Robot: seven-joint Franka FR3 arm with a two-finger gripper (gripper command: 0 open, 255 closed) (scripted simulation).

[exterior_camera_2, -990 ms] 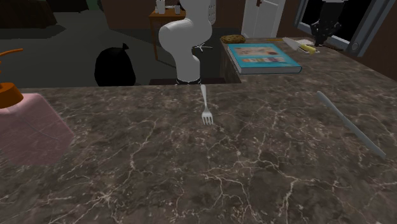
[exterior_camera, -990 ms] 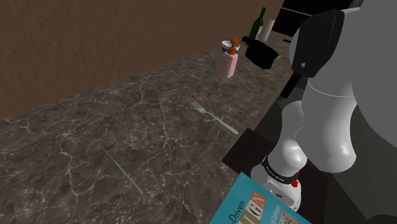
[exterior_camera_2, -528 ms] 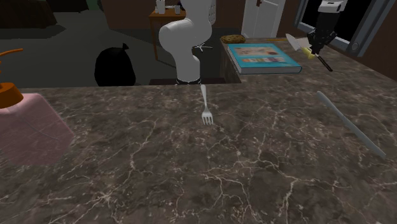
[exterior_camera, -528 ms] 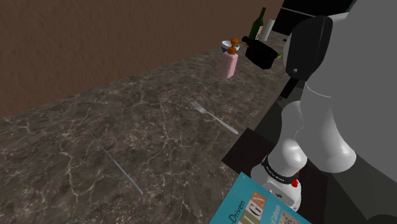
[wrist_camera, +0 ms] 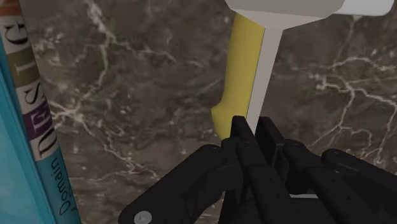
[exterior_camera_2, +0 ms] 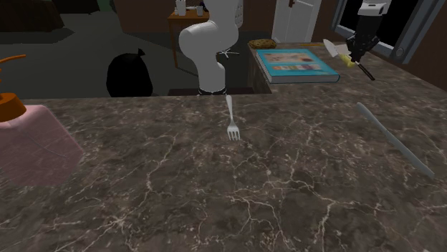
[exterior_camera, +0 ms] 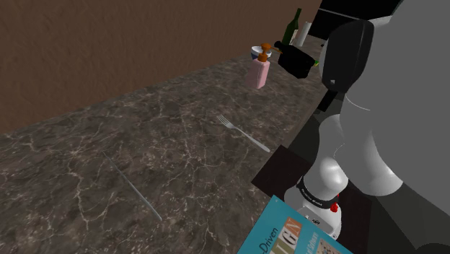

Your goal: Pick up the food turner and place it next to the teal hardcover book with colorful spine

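Pale grey with a yellow strip along its shank and a broad flat blade, the food turner (wrist_camera: 264, 57) hangs over the dark marbled surface (wrist_camera: 127, 95), just beside the spine of the teal book (wrist_camera: 19, 127). The black end effector (wrist_camera: 254, 127) pinches the shank tight between its fingers. The white arm (exterior_camera_2: 211, 43) rises from its stand behind the surface, and its hand comes down steeply near the book's far corner.

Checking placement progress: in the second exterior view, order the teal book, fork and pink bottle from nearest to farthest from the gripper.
1. Teal book, just to the view's left of the gripper.
2. Fork, mid-counter.
3. Pink bottle, at the view's left edge.
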